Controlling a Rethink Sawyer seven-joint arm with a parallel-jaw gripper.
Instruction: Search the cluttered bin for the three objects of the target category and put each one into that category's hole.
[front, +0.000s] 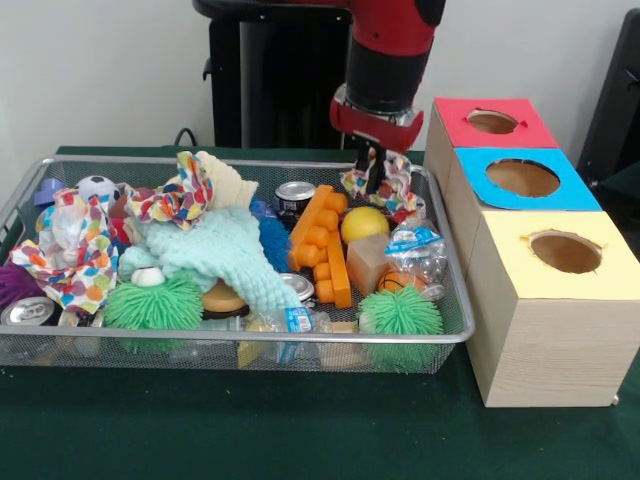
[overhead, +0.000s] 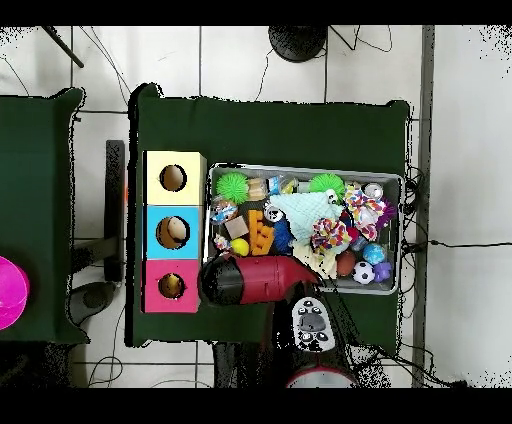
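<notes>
My gripper (front: 373, 178) hangs over the far right corner of the wire bin (front: 455, 335), shut on a bunched, dot-patterned cloth (front: 392, 192) that drapes around its black fingers. Two similar patterned cloths lie in the bin: one at the left end (front: 70, 252) and one on the pale plush near the middle (front: 176, 200). In the overhead view the red arm (overhead: 255, 280) covers the gripper, and a bit of the held cloth (overhead: 221, 243) shows beside it. Next to the bin stand three boxes with round holes: red (front: 492, 121), blue (front: 522, 177) and yellow (front: 565, 250).
The bin is packed: an orange block toy (front: 325, 245), a yellow ball (front: 364, 223), green spiky balls (front: 400, 313), a mint knitted cloth (front: 225, 255), tins (front: 294, 193) and a small football (front: 97, 186). The boxes (overhead: 173, 232) line the bin's side by the gripper.
</notes>
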